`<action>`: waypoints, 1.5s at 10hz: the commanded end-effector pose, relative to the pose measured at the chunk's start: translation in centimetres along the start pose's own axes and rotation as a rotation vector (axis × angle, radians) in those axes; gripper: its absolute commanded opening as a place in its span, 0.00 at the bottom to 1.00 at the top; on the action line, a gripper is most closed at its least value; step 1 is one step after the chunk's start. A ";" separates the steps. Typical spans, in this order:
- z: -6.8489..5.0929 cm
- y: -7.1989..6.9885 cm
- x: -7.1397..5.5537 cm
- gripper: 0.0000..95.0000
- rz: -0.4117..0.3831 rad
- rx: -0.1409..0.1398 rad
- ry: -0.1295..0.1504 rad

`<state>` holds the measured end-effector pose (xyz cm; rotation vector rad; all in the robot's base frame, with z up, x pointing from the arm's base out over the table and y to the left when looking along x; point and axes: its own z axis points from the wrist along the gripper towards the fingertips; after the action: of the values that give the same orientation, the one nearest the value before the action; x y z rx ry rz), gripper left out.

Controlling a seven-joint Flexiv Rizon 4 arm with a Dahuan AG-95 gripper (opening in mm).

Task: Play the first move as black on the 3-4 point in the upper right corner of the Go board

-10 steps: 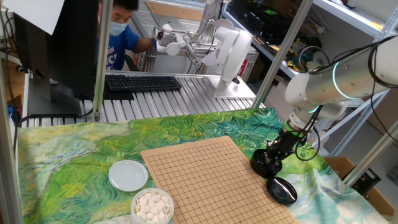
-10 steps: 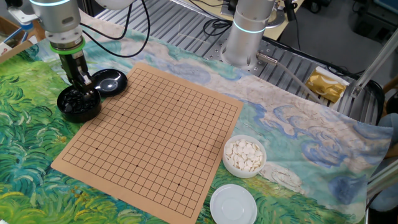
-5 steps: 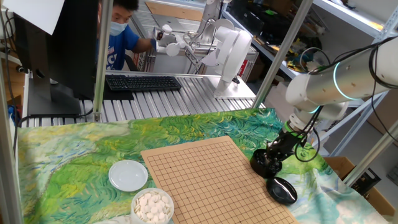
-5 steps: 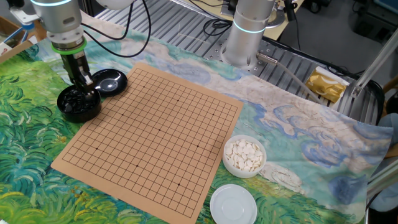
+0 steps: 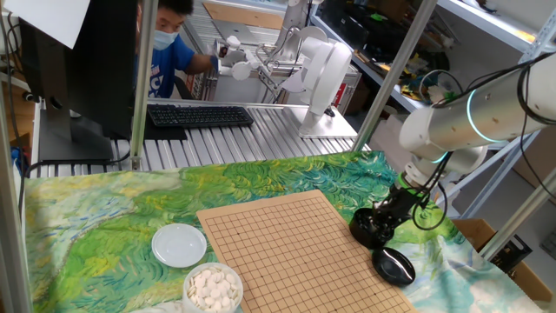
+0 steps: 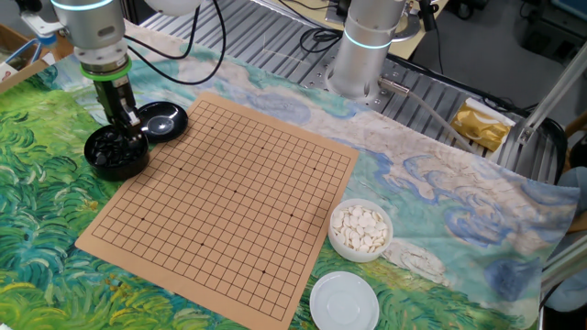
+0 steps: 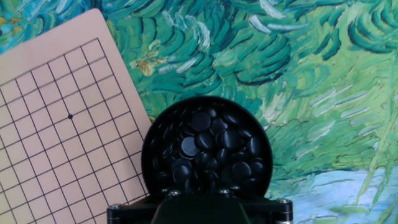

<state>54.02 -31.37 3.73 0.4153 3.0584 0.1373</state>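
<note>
your gripper (image 6: 124,128) has lowered slightly vs 1 s ago, still over the black stone bowl (image 6: 116,152) by the worktop's corner. can't tell if fingers are clenched or hold a stone. black stones (image 7: 205,149) sit in bowl; go board (image 6: 225,197) bare, so pick prob still pending.
</note>
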 end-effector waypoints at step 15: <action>-3.9 0.5 -0.5 0.00 0.003 0.007 0.039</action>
<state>54.44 -31.33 7.72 0.4218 3.0942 0.1322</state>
